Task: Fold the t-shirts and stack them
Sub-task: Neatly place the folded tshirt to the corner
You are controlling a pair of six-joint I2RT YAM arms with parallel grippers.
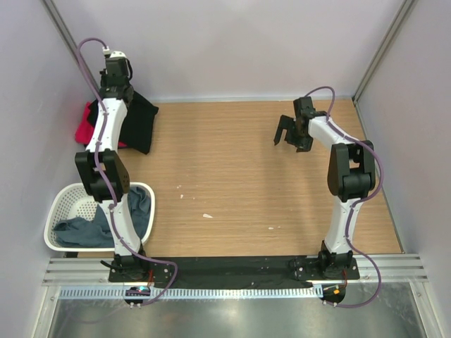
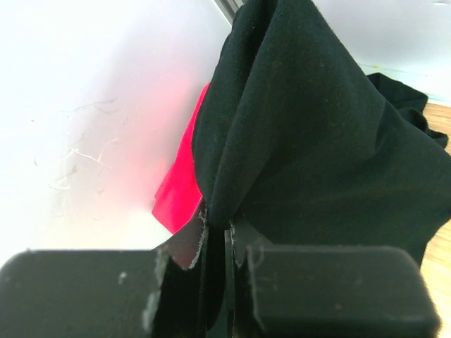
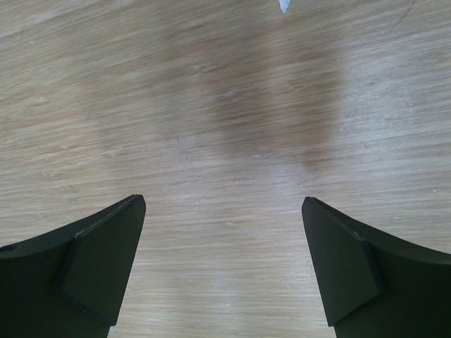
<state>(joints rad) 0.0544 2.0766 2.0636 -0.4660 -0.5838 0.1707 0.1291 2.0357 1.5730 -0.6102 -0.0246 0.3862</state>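
Seen from above, the left arm reaches to the far left corner of the wooden table (image 1: 232, 176), where a black t-shirt (image 1: 139, 123) partly covers a red t-shirt (image 1: 84, 128) beside the wall. Only the left wrist view shows the left gripper (image 2: 218, 239) clamped on a fold of the black cloth. A slate-blue t-shirt (image 1: 81, 231) lies in a white laundry basket (image 1: 60, 211). The right gripper (image 3: 224, 232) hovers over bare wood, fingers wide apart, holding nothing.

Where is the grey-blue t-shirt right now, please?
In the top view, the grey-blue t-shirt lies in the white basket at near left, beside the left arm.
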